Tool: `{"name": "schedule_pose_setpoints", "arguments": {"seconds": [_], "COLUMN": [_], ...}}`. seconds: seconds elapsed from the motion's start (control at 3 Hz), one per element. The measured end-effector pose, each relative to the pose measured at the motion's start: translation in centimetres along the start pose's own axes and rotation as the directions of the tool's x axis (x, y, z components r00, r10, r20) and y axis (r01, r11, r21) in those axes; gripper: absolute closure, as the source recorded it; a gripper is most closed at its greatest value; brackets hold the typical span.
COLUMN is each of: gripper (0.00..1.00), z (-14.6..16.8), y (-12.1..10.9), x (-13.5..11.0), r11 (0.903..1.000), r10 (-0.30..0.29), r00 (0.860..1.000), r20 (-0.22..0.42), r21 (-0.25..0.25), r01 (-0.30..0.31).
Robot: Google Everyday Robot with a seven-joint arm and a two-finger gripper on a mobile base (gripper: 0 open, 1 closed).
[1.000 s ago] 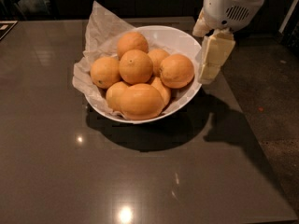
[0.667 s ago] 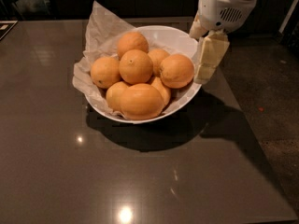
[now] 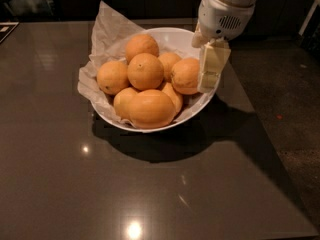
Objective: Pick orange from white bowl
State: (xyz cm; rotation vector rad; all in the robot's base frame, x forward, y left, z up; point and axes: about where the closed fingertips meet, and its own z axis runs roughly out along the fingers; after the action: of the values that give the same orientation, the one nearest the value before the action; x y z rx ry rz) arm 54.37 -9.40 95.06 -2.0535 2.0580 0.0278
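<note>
Partly hidden orange [image 3: 183, 75], claw [image 3: 208, 79] at white bowl [image 3: 199, 107]

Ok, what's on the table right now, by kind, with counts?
Oranges: 8 showing
White bowl: 1
Paper liner: 1
Total: 10
The tool hangs at the bowl's right rim, beside the rightmost orange.

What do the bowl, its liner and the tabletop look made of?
Bowl: glossy white, likely ceramic; smooth shiny rim. Liner: thin pale paper, crumpled creases. Tabletop: dark polished stone or laminate; it mirrors lights. Gripper is at the bowl's right rim, by an orange.
</note>
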Motion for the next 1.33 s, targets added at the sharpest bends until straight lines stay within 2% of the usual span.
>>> {"name": "schedule_pose_setpoints", "arguments": {"seconds": [1.0, 1.33], "gripper": [0.20, 0.38], "z": [3.2, 4.1], "y": [-0.4, -0.3], "x": [-0.4, -0.1], "r11": [0.9978, 0.9972], "r10": [-0.004, -0.011], "r00": [1.000, 0.999], "r20": [-0.024, -0.031], "r21": [-0.066, -0.074], "r01": [0.002, 0.009]}}
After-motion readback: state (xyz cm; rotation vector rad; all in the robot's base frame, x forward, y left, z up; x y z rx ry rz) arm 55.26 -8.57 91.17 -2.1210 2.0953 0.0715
